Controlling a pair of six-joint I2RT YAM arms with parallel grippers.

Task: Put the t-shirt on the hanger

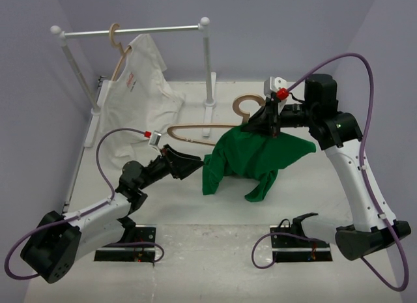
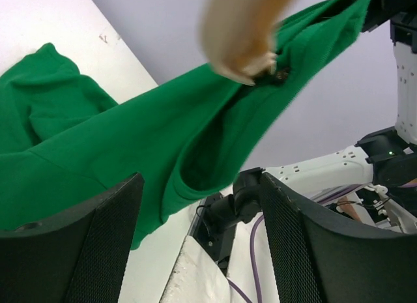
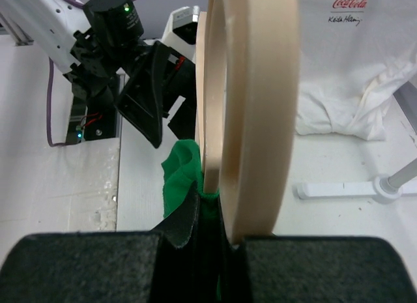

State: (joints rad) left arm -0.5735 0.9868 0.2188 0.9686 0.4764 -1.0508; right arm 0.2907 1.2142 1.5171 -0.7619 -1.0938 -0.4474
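The green t-shirt (image 1: 255,154) hangs over the right half of the tan wooden hanger (image 1: 195,128), whose hook (image 1: 244,107) points to the back. The hanger's left arm sticks out bare. My right gripper (image 1: 270,124) is shut on the hanger's neck together with the shirt's collar and holds both above the table; in the right wrist view the hanger (image 3: 260,120) rises from the jaws with green cloth (image 3: 181,174) beside it. My left gripper (image 1: 193,165) is open at the shirt's left edge. In the left wrist view the shirt (image 2: 130,153) hangs just above the wide-apart fingers (image 2: 107,251).
A white clothes rack (image 1: 137,32) stands at the back left, with a white t-shirt (image 1: 140,94) on a second wooden hanger. The rack's right post (image 1: 208,65) and foot stand just behind the held hanger. Arm bases sit at the near edge.
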